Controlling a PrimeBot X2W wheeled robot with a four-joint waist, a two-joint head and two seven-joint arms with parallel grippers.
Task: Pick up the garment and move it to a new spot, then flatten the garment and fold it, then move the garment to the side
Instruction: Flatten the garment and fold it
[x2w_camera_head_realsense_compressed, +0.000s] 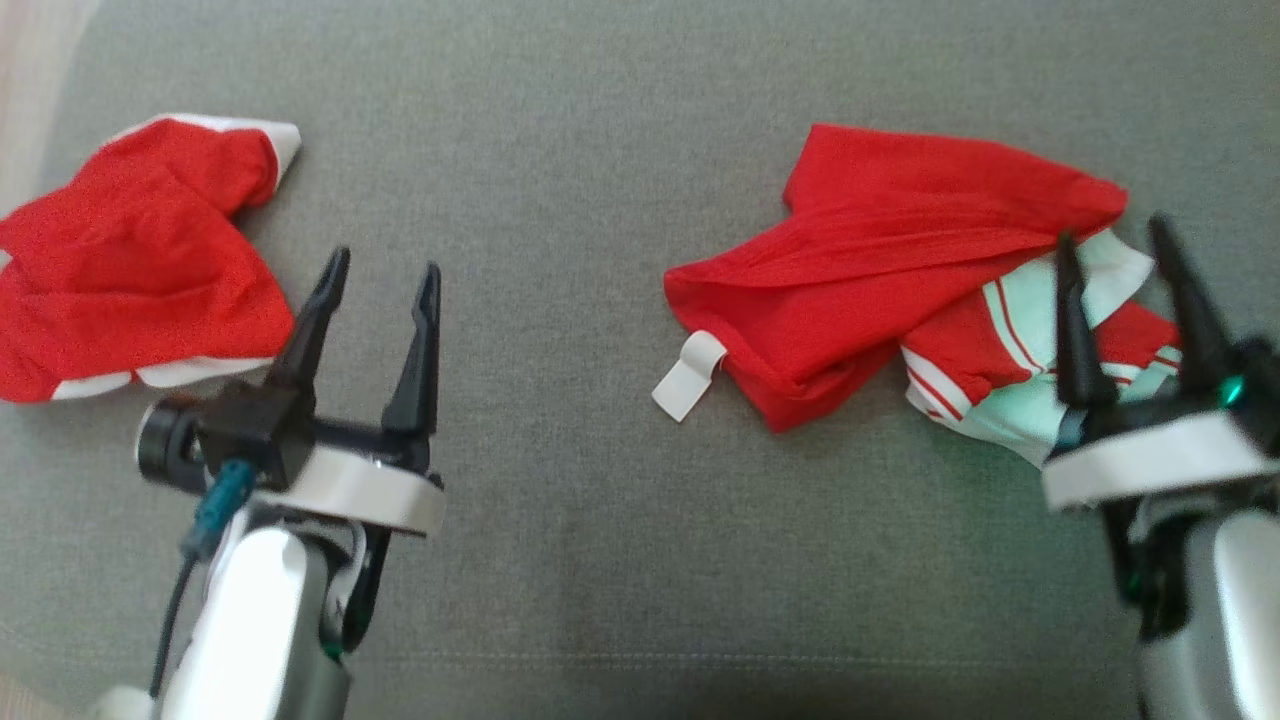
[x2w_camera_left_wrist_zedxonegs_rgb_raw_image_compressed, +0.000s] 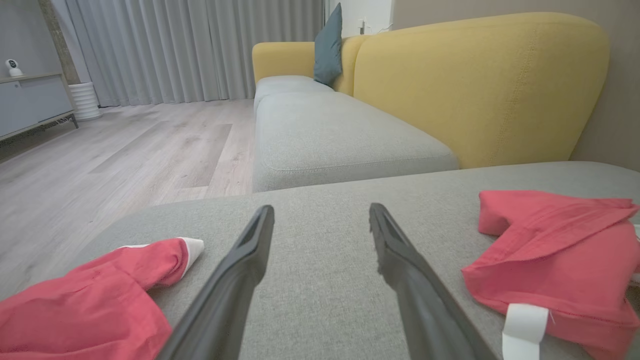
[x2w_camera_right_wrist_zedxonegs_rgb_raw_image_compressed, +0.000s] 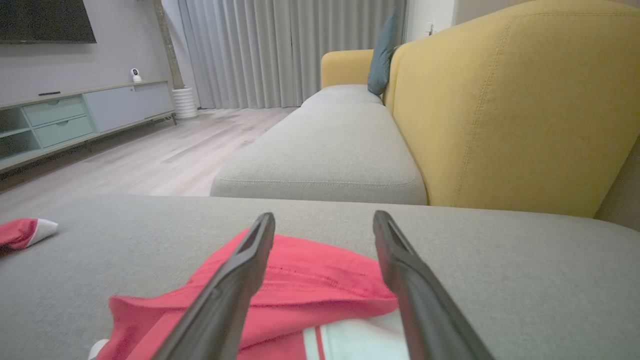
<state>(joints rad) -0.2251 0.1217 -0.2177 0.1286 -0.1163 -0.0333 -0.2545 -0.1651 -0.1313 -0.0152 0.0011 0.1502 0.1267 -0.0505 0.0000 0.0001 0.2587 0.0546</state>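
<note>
Head view: the red garment (x2w_camera_head_realsense_compressed: 890, 270) lies bunched on the gray sofa (x2w_camera_head_realsense_compressed: 560, 150), at the right. The right gripper (x2w_camera_head_realsense_compressed: 1112, 232) is spread over its edge, holding nothing. The left gripper (x2w_camera_head_realsense_compressed: 386, 262), spread too, is near another red cloth (x2w_camera_head_realsense_compressed: 130, 260). Left wrist view: bare sofa between the fingers. Right wrist view: garment under the fingers

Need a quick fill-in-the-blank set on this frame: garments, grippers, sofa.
The left garment and the right garment are both mainly ___.
The left gripper sits ___ the two garments.
The right gripper is over the right garment, jaws ___.
The sofa back is ___.
Missing words: red; between; open; yellow.
</note>
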